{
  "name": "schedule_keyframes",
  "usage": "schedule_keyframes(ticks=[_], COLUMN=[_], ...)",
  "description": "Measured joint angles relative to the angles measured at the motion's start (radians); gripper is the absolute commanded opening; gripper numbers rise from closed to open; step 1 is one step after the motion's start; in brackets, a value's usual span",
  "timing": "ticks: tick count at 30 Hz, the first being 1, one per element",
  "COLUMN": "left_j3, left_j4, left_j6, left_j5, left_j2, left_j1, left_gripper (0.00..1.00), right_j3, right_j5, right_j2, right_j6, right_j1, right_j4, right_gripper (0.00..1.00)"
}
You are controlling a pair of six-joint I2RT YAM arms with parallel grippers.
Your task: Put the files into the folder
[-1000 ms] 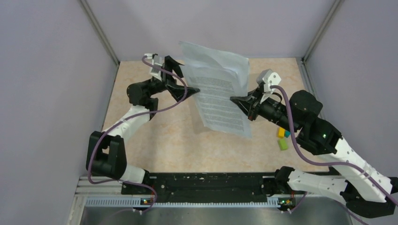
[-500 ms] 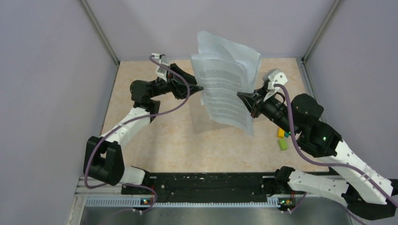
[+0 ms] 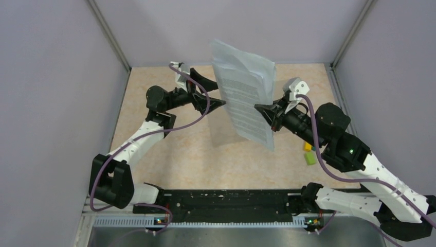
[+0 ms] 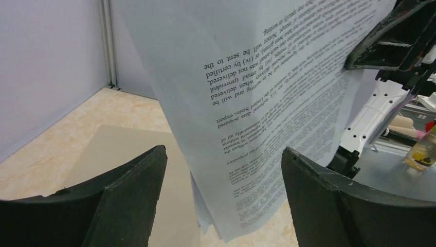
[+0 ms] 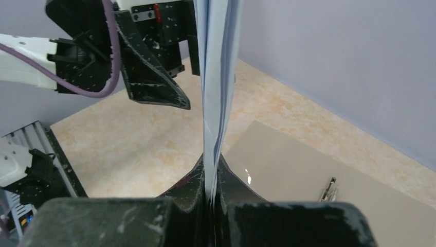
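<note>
The right fingers (image 5: 191,186) pinch the files (image 3: 247,98), left fingers (image 4: 128,198) gape wide, folder (image 5: 308,175) mostly hidden behind.

Three eyes on the scene: one high, two riding the wrists.
Top camera sits above and behind the rig, looking down and forward, far enough back to take in the whole table (image 3: 169,154). Left wrist camera peers out between its own fingers (image 4: 133,195), very near the files (image 4: 267,103), and faces the right gripper (image 4: 391,36). Right wrist camera looks along its fingers (image 5: 195,180), files edge-on, and faces the left gripper (image 5: 172,51). All three catch the files, and both wrist views share the folder (image 4: 118,149).
</note>
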Motion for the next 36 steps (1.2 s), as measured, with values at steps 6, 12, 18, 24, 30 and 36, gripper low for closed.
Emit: schedule_keyframes(ticks=[6,12,18,24,30,36], left_j3=[0.034,0.117,0.181,0.216,0.223,0.219], left_j4=[-0.036,-0.035,0.074,0.211,0.287,0.269], left_j6=[0.036,0.045,-0.069,-0.232,-0.327,-0.321], left_j5=[0.005,0.043,0.116,0.184,0.219,0.218], left_j2=[0.0,0.007,0.048,0.095,0.105,0.103], left_j1=[0.0,0.002,0.004,0.001,0.0,0.0], left_gripper=[0.93,0.94,0.88,0.61,0.38,0.25], right_j3=[0.047,0.081,0.101,0.101,0.1,0.066], right_j5=[-0.086,-0.139,-0.159,-0.159,-0.114,-0.058], right_j2=[0.013,0.011,-0.003,-0.016,-0.017,-0.02], right_j6=[-0.004,-0.008,-0.01,-0.01,-0.01,-0.007], right_j1=[0.0,0.0,0.0,0.0,0.0,0.0], right_j4=[-0.014,-0.032,-0.047,-0.05,-0.051,-0.031], right_gripper=[0.0,0.0,0.0,0.0,0.0,0.0])
